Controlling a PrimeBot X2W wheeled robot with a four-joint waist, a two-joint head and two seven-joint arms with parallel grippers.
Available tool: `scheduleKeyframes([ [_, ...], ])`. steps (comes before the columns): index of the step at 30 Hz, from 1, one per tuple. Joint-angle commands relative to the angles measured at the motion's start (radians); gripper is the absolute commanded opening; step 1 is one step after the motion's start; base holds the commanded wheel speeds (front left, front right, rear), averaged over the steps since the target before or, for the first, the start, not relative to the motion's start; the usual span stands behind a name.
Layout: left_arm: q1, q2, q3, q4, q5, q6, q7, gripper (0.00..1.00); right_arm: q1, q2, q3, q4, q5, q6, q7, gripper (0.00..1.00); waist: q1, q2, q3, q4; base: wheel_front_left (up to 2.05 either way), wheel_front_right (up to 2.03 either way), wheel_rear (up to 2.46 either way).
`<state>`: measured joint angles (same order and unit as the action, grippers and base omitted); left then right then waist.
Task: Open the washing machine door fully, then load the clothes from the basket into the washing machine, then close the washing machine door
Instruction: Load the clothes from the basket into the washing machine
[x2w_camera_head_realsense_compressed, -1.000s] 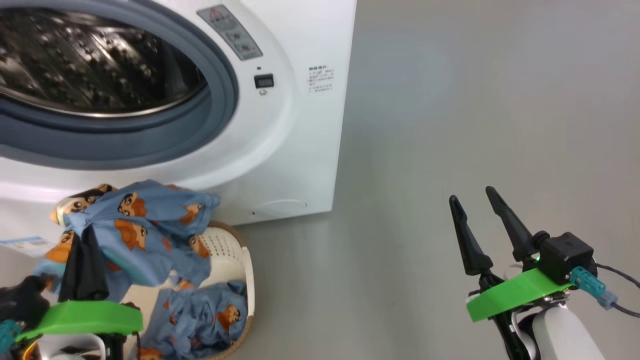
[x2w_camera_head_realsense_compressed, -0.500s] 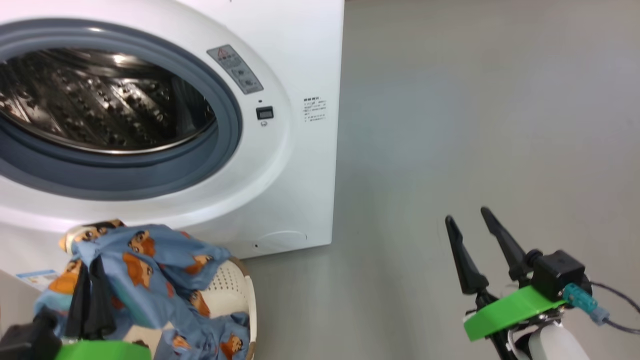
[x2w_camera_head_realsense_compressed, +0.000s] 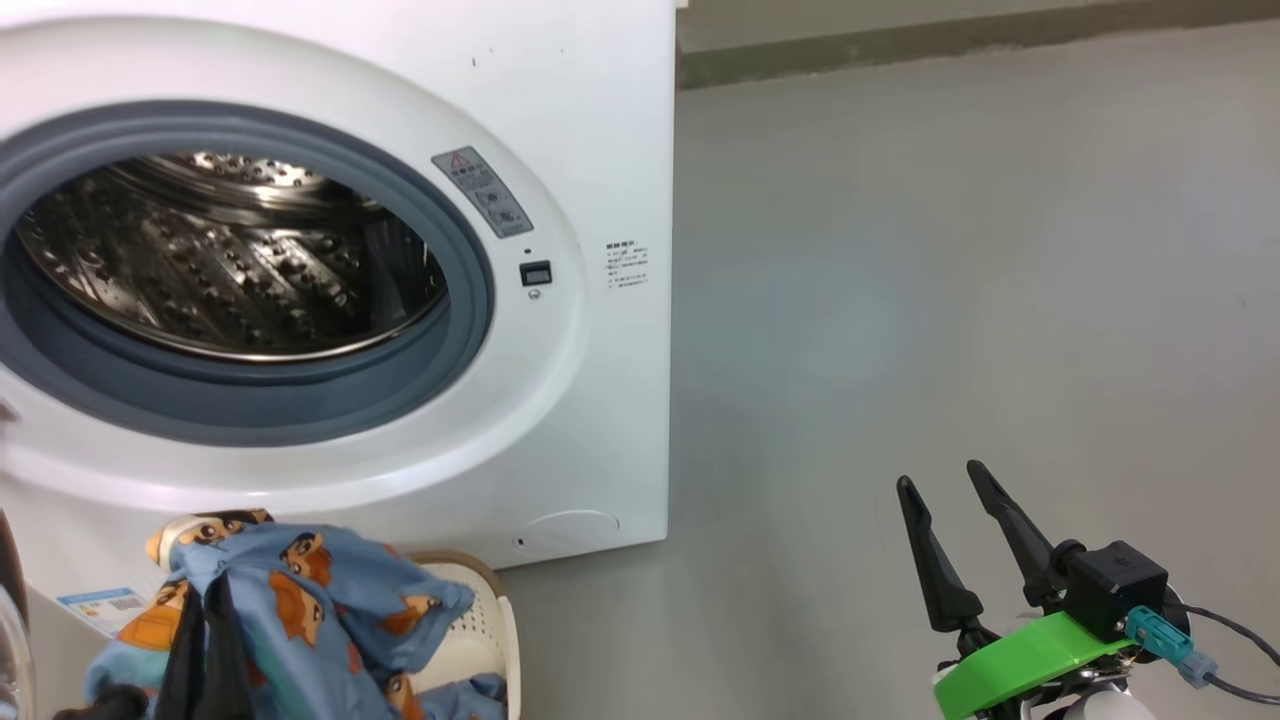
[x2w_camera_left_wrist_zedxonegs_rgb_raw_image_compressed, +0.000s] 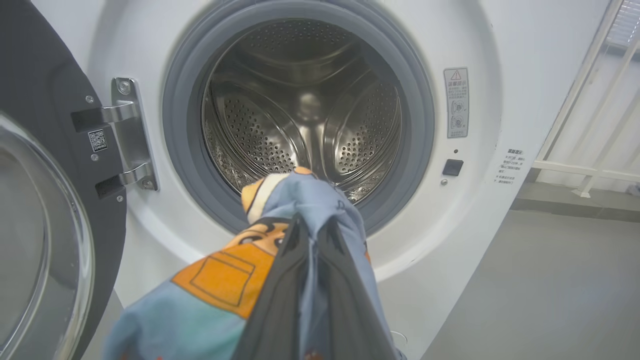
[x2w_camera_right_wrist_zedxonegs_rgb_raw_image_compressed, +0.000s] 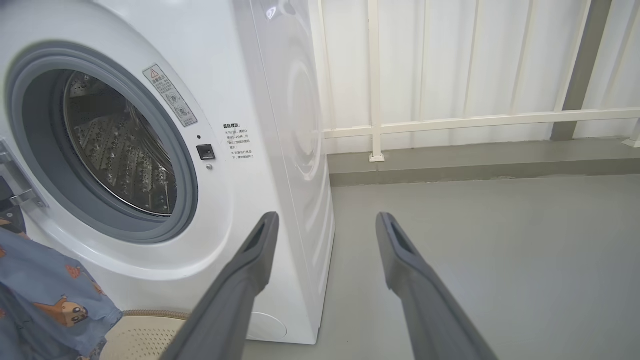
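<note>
A: L gripper first. State?
B: Left gripper (x2w_camera_left_wrist_zedxonegs_rgb_raw_image_compressed: 314, 223) clamped tight on the clothes (x2w_camera_left_wrist_zedxonegs_rgb_raw_image_compressed: 225, 277), soft light-blue fabric w/ orange-brown cartoon bears. Cloth is pinched between the two long dark fingers (x2w_camera_left_wrist_zedxonegs_rgb_raw_image_compressed: 280, 300) and the rest drapes down either side.
A: Where's it held?
B: In front of the lower edge of the steel perforated drum (x2w_camera_left_wrist_zedxonegs_rgb_raw_image_compressed: 300, 125), outside the grey-blue rubber seal (x2w_camera_left_wrist_zedxonegs_rgb_raw_image_compressed: 185, 150).
A: Rest of the load?
B: More of the same blue fabric in the small cream-white perforated plastic basket (x2w_camera_head_realsense_compressed: 480, 620) w/ brown woven-look rim. It's on the floor just in front of the big white front-loading washing machine (x2w_camera_head_realsense_compressed: 600, 150), below the opening. Can't tell if the held cloth touches the basket.
A: Door?
B: Round washing machine door (x2w_camera_left_wrist_zedxonegs_rgb_raw_image_compressed: 45, 75), glossy black rim & clear glass bowl, swung open at left on a metal hinge (x2w_camera_left_wrist_zedxonegs_rgb_raw_image_compressed: 127, 135).
A: R gripper?
B: Right gripper (x2w_camera_head_realsense_compressed: 940, 477) has fingers spread wide w/ nothing between them. It's over the grey floor (x2w_camera_head_realsense_compressed: 950, 250), well apart to the right of the machine.
</note>
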<state>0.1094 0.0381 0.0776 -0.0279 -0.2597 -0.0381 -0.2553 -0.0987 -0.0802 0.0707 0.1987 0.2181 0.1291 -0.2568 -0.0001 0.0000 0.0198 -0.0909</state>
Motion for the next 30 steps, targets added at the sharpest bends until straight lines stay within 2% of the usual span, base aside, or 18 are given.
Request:
scheduleKeyframes([
  [1,-0.013,0.012,0.027,-0.035,0.012,0.010,-0.006,0.00,-0.011,0.003,0.019,-0.024,-0.015,0.002,-0.005,1.00,0.0001,0.0000,-0.011,0.000,0.00,0.00,0.00],
  [19,0.005,0.012,-0.004,-0.056,0.014,0.038,-0.006,0.00,0.015,0.012,0.012,-0.028,-0.018,0.002,-0.005,1.00,0.0001,0.0000,-0.008,0.002,0.00,0.00,0.00],
  [30,-0.126,0.012,-0.014,-0.049,0.003,0.038,-0.006,0.00,-0.015,0.008,0.011,-0.044,-0.011,0.002,-0.005,1.00,0.0001,0.0000,0.145,-0.003,0.00,0.00,0.00],
])
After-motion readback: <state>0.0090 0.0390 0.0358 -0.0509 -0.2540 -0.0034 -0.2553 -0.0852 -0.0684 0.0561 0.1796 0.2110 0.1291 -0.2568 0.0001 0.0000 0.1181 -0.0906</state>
